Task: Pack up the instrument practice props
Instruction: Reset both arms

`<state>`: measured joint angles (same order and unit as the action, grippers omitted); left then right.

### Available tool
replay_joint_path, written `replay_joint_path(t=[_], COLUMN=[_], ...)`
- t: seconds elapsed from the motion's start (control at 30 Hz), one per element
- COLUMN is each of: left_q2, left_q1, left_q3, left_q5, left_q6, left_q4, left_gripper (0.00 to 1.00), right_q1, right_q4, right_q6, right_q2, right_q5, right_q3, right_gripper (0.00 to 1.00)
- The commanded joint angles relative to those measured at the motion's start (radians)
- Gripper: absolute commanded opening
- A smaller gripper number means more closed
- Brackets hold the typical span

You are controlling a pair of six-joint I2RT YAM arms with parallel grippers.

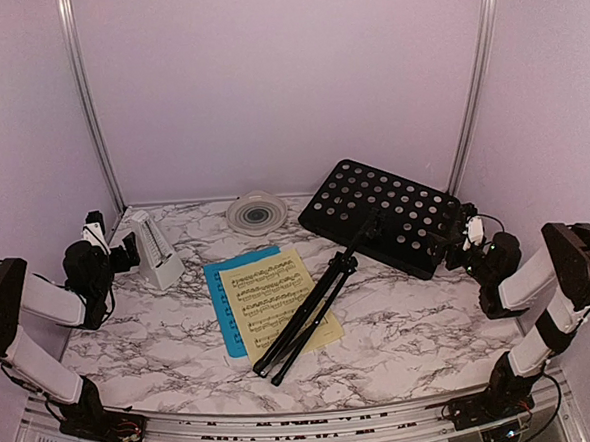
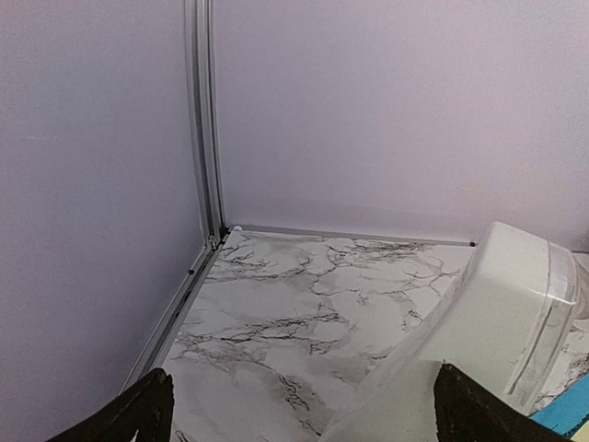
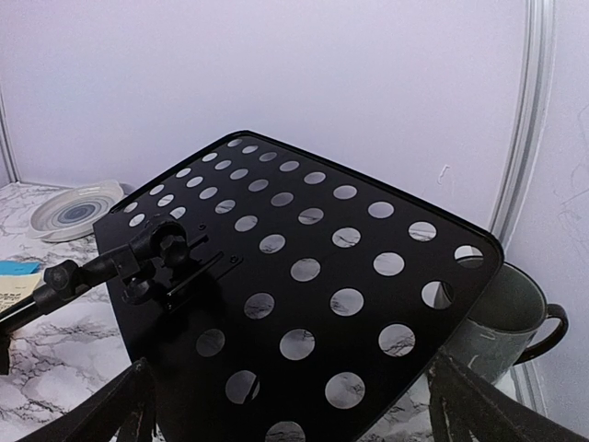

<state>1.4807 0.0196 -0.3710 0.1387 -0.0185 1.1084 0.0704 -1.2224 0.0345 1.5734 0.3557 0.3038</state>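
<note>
Lying spread over the marble tabletop [image 1: 402, 325], the practice props are these: a white metronome [image 1: 155, 252] at the left rear; a yellow sheet of music [image 1: 278, 304] on a blue folder [image 1: 223, 304] in the middle; a folded black music stand [image 1: 375, 226] with its legs across the sheet and its perforated desk propped at the right rear; a small striped dish [image 1: 256, 212] sits by the back wall. No case or box for packing shows in any view, so where the props should end up I cannot judge; the scene would suit props waiting to be gathered as well as props merely set down.

The left claw [image 1: 127, 253] sits just beside the metronome, fingers spread wide with the white body mostly behind and to the right of the right finger in the wrist view, holding nothing; the right claw [image 1: 468, 238] hovers at the edge of the perforated desk, likewise wide and empty. If the metronome is the piece in hand, a good grasp would close low on its broad base, squarely, since the tapered sides could slip upward out of the fingers.

Hard to make out: a dark pot [image 3: 502, 318] peeps from behind the stand's desk, mostly hidden; whether the left fingers touch the metronome I cannot tell; the stand's foot end is partly lost against the paper.
</note>
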Motion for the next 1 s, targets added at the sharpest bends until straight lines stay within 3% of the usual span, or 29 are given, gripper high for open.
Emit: replay_joint_path(t=[0.0, 0.97], left_q2=[0.001, 0.001], left_q1=[-0.004, -0.004], left_q3=[-0.013, -0.012], left_q5=[-0.008, -0.008], left_q6=[0.001, 0.001], left_q4=[-0.003, -0.003], left_gripper=[1.0, 1.0], right_q1=[0.004, 0.006], right_q4=[-0.015, 0.002], right_q6=[-0.001, -0.029], right_q2=[0.009, 0.008], right_q5=[-0.012, -0.08], right_q3=[0.008, 0.018], right_gripper=[1.0, 1.0])
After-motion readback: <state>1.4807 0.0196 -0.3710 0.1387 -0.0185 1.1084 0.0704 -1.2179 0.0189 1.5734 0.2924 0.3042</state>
